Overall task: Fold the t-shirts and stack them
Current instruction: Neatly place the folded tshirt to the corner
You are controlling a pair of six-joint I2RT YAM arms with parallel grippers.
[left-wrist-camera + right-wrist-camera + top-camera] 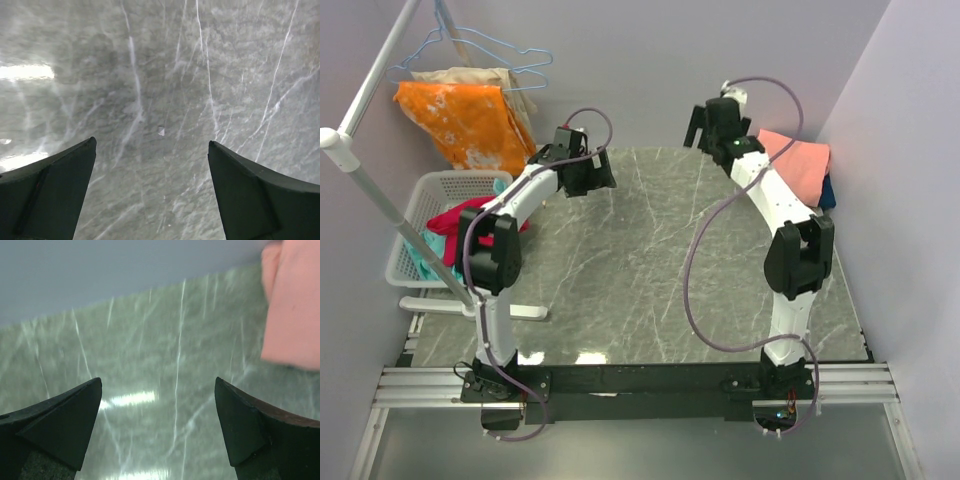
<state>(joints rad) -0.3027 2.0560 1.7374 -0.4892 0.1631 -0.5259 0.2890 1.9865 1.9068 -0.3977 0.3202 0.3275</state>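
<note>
A folded salmon-pink t-shirt [802, 160] lies at the back right of the marble table [650, 270], on top of a dark navy t-shirt [829, 190] of which only an edge shows. My right gripper [706, 128] hangs just left of that stack, open and empty. In the right wrist view its open gripper [158, 379] is over bare marble, with the pink t-shirt [292, 310] at the upper right. My left gripper [590, 172] is at the back left of the table, also open and empty. The left wrist view shows that gripper [151, 141] with only marble between its fingers.
A white basket [425, 235] with a magenta-red garment [460, 215] stands on the table at its left edge. An orange white-blotched cloth [465, 120] and wire hangers [490, 50] hang on a rack behind it. Walls close in behind and to the right.
</note>
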